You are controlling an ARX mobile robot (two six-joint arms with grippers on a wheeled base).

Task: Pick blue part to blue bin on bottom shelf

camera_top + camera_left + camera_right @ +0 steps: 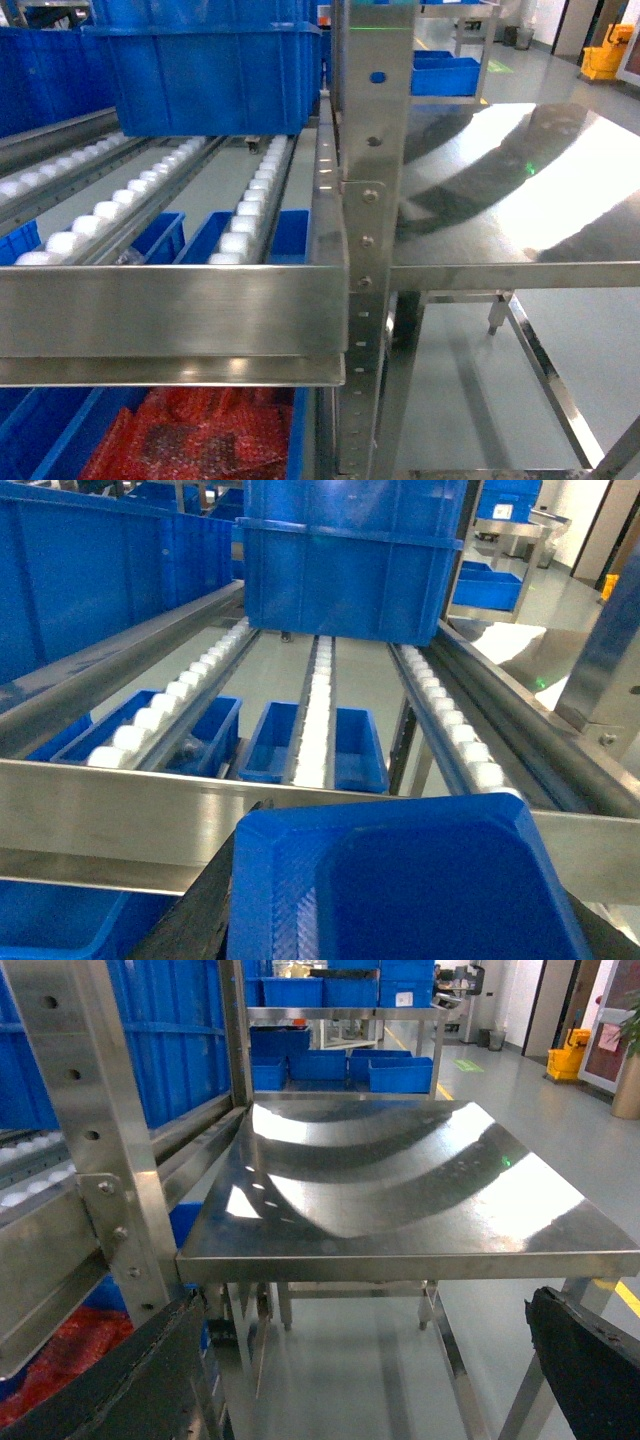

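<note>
Left end effector (400, 920): filled the bottom of the left wrist view, dark fingers (200, 920) partly visible at either side of a blue part (400, 880), a tray-shaped piece with a raised rim, apparently clamped between them; the contact itself was hidden, so that is a judgement. The part's broad face was turned toward the camera, its long axis running left to right across the view.

Right end effector (350, 1380): two dark fingers (590, 1360) at the lower corners of the right wrist view, well apart, nothing between them.

Outward from the left end effector: a steel front rail (100, 810) of the roller shelf (170, 300) crossed just beyond the part. Past it ran white roller lanes (320, 700), with small blue bins (270, 740) showing below between them. A large blue crate (350, 570) sat at the far end of the rollers.

Destination: the bottom shelf lay below the rail; a blue bin (40, 430) and red bagged goods (200, 430) showed there in the head view. Which bin was intended could not be told.

Obstruction, judged: the front rail stood between the part and the lower shelf; the left arm was the nearer.

To the right: a bare steel table (400, 1180), with an upright post (370, 200) at its left edge.
</note>
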